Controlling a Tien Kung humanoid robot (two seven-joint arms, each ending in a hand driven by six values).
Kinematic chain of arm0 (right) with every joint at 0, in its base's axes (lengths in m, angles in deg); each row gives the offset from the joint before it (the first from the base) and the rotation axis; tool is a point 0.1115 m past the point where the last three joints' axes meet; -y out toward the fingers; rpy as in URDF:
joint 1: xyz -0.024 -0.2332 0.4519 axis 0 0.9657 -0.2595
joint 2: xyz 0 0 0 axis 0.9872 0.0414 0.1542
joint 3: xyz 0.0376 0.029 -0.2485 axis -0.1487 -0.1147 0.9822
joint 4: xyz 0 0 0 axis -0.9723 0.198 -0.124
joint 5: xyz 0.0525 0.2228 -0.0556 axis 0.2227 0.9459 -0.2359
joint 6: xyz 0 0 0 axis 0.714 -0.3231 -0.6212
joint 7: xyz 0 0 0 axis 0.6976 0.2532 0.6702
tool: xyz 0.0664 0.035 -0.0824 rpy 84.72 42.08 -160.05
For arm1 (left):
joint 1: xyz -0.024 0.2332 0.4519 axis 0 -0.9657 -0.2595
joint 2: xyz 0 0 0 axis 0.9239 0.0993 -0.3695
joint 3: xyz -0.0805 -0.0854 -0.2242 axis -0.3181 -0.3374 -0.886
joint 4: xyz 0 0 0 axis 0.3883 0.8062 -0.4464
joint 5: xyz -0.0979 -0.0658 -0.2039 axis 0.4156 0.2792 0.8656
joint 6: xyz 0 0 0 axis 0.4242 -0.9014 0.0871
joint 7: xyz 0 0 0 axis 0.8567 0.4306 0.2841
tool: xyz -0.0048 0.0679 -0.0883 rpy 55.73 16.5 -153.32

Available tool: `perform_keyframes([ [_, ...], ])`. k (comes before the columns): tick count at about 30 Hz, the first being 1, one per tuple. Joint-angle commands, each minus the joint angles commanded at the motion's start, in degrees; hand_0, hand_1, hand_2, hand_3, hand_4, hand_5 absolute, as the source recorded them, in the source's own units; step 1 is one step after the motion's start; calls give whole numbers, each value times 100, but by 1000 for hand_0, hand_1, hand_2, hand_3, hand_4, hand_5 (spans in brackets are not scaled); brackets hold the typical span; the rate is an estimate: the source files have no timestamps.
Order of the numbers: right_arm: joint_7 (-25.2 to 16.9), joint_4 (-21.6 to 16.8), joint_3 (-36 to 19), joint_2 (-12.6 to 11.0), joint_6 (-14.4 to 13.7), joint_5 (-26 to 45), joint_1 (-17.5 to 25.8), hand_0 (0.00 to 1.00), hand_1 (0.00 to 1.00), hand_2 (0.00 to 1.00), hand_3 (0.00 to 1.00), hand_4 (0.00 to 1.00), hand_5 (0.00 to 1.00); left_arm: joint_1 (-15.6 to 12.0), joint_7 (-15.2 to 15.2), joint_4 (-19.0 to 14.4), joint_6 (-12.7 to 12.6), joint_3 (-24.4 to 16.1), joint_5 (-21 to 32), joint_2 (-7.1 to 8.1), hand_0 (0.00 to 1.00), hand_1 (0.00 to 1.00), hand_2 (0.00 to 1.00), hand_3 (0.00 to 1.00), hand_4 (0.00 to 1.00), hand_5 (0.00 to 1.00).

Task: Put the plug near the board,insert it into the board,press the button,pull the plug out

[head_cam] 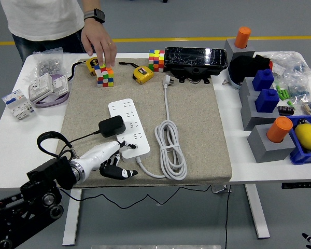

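The white power strip (127,120) lies on the beige mat (197,135), running from far left to near right. A black plug adapter (112,126) sits on the strip's left side, and its thin black cable loops off toward my left arm. My left hand (114,158) rests on the mat at the strip's near end. Its fingers are loosely spread and hold nothing, and a black fingertip lies on top of the strip, at its button (132,147). The strip's own white cord (170,150) is coiled to its right and ends in a plug (167,80) farther back.
A person stands at the far left, one hand (99,45) resting on a Rubik's cube (104,75). On the far part of the mat are a second cube (156,59), two yellow tape measures (142,74) and a black box (196,59). Grey blocks and a blue bin (306,153) fill the right side.
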Motion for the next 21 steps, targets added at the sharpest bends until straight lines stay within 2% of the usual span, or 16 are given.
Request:
perform_keyframes([
  [2,0,3,-1,3,0,-3,3,561,640,625,605,968,502,-17,121,-29,-62,-44,112,-3,73,79,143,839,827,368],
  [3,-2,1,-3,4,0,-3,3,561,640,625,605,968,502,-26,288,-28,-186,-64,173,-4,73,79,143,839,827,368],
  [4,-3,0,-4,6,0,-4,4,561,640,624,604,968,501,-30,368,-28,-232,-74,199,-5,84,75,147,723,825,365],
  [9,-5,2,-10,15,-3,-8,7,561,640,624,604,968,501,-52,999,46,-631,-141,553,-14,84,75,147,723,825,365],
  [10,-8,1,-11,17,-5,-7,9,561,641,624,604,968,501,-50,1188,100,-750,-138,675,-20,164,115,219,662,827,371],
  [11,-6,2,-8,18,-4,-10,2,561,641,624,604,968,501,-50,1334,161,-825,-142,754,-28,164,115,219,662,827,371],
  [15,-8,3,-22,27,-8,-11,-9,561,641,624,604,968,501,-64,1486,262,-849,-135,829,-33,164,115,219,662,827,371],
  [16,-7,3,-24,27,-8,-14,-10,563,640,625,605,968,501,-70,1493,270,-830,-130,842,-31,202,160,267,648,826,371],
  [21,-4,7,-30,25,-8,-15,-11,563,640,625,605,968,501,-86,1593,273,-815,-141,896,-29,202,160,267,648,826,371],
])
